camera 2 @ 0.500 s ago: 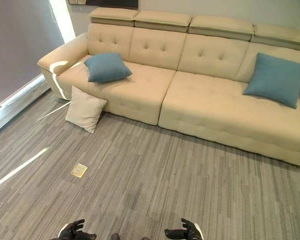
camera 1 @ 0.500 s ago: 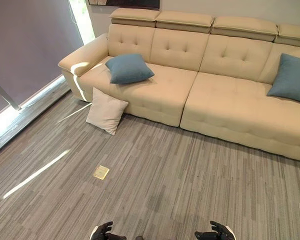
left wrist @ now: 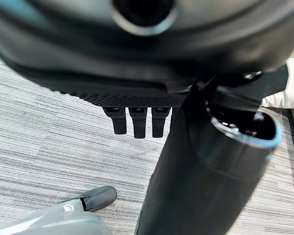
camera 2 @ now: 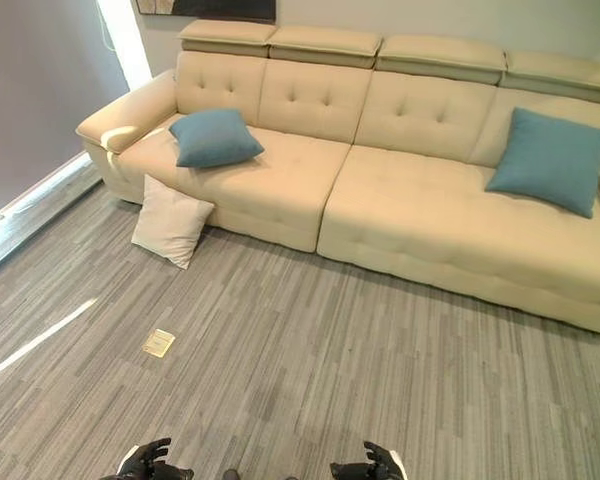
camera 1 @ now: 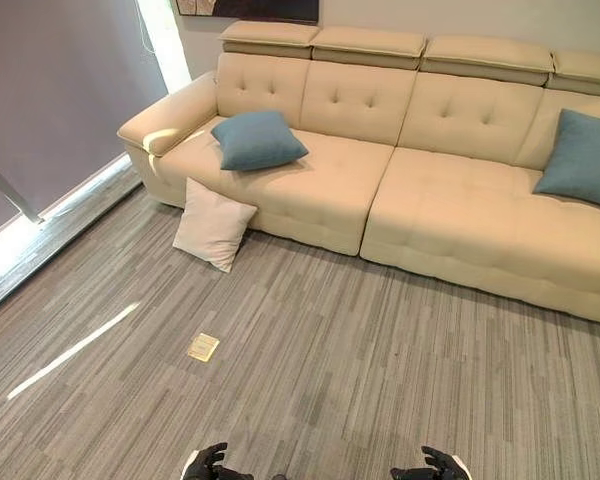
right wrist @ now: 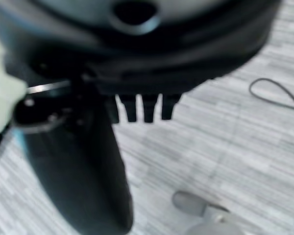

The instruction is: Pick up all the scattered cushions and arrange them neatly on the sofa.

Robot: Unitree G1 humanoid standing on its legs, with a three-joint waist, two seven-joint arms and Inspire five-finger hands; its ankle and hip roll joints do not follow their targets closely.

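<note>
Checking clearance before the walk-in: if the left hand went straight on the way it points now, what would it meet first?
Probably the carpet floor: the left hand is open, fingers straight down over bare carpet, holding nothing. Depth unclear.

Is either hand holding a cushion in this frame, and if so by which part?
Nothing is held. The left hand and right hand hang low over the floor, fingers relaxed. The white cushion leans against the sofa, untouched.

Sofa [camera 2: 410, 215]: two blue cushions [camera 2: 215, 137] [camera 2: 551, 160] on seat.
Floor [camera 2: 310, 360]: white cushion [camera 2: 170, 221] against sofa front; small yellow plate [camera 2: 159, 343].
</note>
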